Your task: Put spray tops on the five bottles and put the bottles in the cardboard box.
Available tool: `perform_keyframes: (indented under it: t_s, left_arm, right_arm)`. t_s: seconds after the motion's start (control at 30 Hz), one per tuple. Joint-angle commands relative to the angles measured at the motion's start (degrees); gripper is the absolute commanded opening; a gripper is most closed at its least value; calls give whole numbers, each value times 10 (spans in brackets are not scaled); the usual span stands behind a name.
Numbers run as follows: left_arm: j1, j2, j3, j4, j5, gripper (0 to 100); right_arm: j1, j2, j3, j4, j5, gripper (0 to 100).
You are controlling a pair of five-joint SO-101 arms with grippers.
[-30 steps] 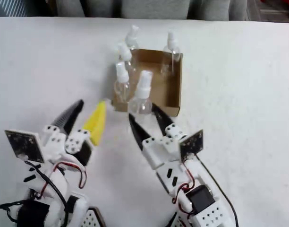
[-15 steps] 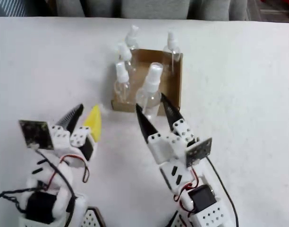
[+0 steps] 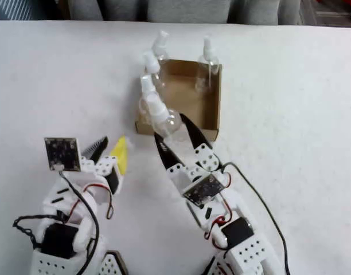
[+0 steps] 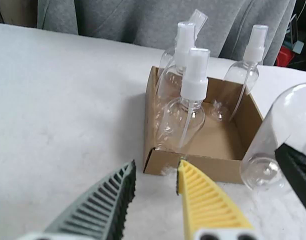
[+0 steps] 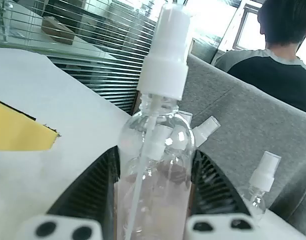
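Seen from above, a white table (image 3: 290, 114) held an open cardboard box (image 3: 217, 109) beyond two robot arms. The right gripper (image 3: 176, 139) had its two black fingers (image 5: 90, 192) clamped on the sides of a clear held bottle (image 3: 164, 119). That bottle wore a white spray top (image 3: 154, 103) and hung tilted at the near wall of the box, its top leaning over the box's near left corner. The right wrist view showed the held bottle (image 5: 153, 165) pinched between both fingers, its spray top (image 5: 167, 50) pointing away from the wrist. The left gripper (image 3: 108, 152), with one grey finger and one yellow finger (image 4: 205, 210), lay low over the table near the box's near left corner. Its fingers were spread and grasped nothing. A front bottle (image 4: 185, 117) with a spray top stood inside the near left corner of the box. A corner bottle (image 3: 205, 74) with a spray top stood in the far right corner. Two capped bottles, a middle bottle (image 3: 151, 67) and a back bottle (image 3: 159, 44), lined the left wall. Whether the back bottle stood inside the box could not be told.
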Motion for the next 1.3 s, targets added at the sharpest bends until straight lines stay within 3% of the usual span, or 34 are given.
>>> perform_keyframes:
  t_s: [0.0,0.13,0.37,0.53,0.73,0.93,1.1,1.27]
  left_arm:
    - [-6,-7,3,-4,4,146]
    - [-6,-7,30,-42,4,143]
    - [-6,-7,53,-71,4,143]
    - [-6,-7,55,-71,4,143]
    - [-6,-7,55,-71,4,143]
    - [-6,-7,61,-71,4,143]
    - [-5,-6,69,-67,4,143]
    - [-2,-5,67,-46,4,142]
  right_arm:
    - [3,37,11,-63,30,15]
    - [32,54,11,-148,42,15]
    - [82,53,11,-275,-105,15]
    - [118,57,11,-306,-194,14]
    - [126,58,11,-300,-228,13]
    - [67,58,11,-183,-226,13]
    - [66,59,11,-172,-227,13]
    - [66,59,-24,-90,-228,14]
